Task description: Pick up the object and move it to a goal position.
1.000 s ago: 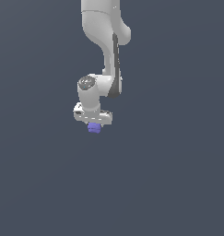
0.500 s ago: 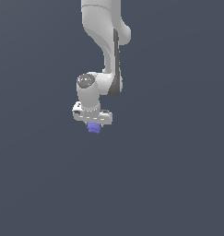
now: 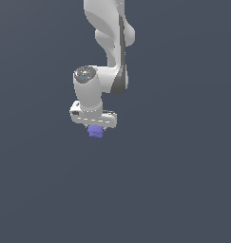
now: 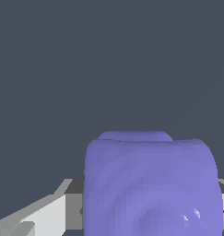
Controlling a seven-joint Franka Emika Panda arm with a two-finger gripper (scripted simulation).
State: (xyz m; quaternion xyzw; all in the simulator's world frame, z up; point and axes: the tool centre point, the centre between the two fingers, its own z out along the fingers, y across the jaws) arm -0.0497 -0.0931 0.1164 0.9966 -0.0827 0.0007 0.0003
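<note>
No brand mark, label or readable writing appears on the arm, the piece or the background in either view. A white Franka arm (image 3: 110, 42) reaches down from the top edge of the exterior view against a plain, flat slate-grey backdrop (image 3: 183, 166), its wrist bending toward the exterior view's left and ending in a wide white gripper (image 3: 95, 128). Compared with the frames from a second and half a second ago, the arm has clearly moved, with the wrist housing higher, further left and larger in the exterior view and the hand also looking larger, while the piece sits in nearly the same spot. Directly beneath the hand, touching its underside, sits the object (image 3: 95, 132), a small periwinkle-purple, blocky, slightly lumpy piece much narrower than the hand above it. The fingers themselves are hidden behind the hand's body in this view, so the width of their opening cannot be read exactly, but the gripper seems to be closed on the piece. In the wrist view the object (image 4: 150, 184) fills much of the picture at close range, with a pale grey finger (image 4: 44, 214) showing just beside one of its flanks and a sliver of another at the opposite edge of the picture.
</note>
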